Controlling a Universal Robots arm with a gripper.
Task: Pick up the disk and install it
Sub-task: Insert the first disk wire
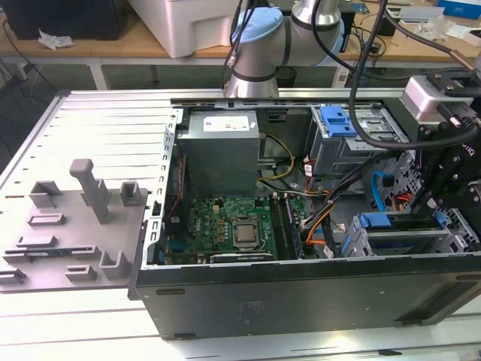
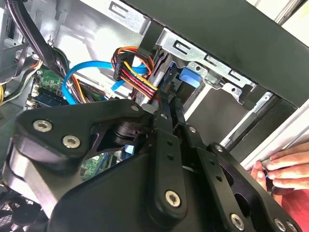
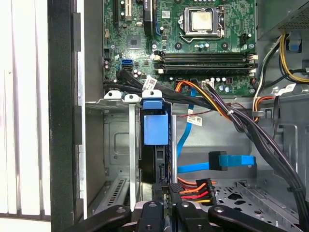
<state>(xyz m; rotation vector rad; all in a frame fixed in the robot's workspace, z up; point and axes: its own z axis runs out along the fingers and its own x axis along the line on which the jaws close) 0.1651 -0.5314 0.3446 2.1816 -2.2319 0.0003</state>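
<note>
The disk [image 3: 153, 159] stands on edge in a slot of the grey drive bay [image 3: 116, 145], its blue carrier tab [image 3: 156, 126] at the far end. In the exterior view the disk [image 1: 392, 228] lies in the bay at the case's front corner, on that view's right. My gripper [image 3: 167, 189] is shut, its black fingertips together at the disk's near end. I cannot tell whether they touch it. In the second wrist view the gripper [image 2: 166, 104] points at the blue carrier [image 2: 189, 77] inside the bay.
Bundled power leads [image 3: 195, 189] and a blue data cable [image 3: 227, 162] lie right beside the bay. The motherboard [image 1: 225, 222] covers part of the case floor. A second blue-handled cage [image 1: 337, 120] sits at the back. A person's hand [image 2: 282, 166] rests outside the case wall.
</note>
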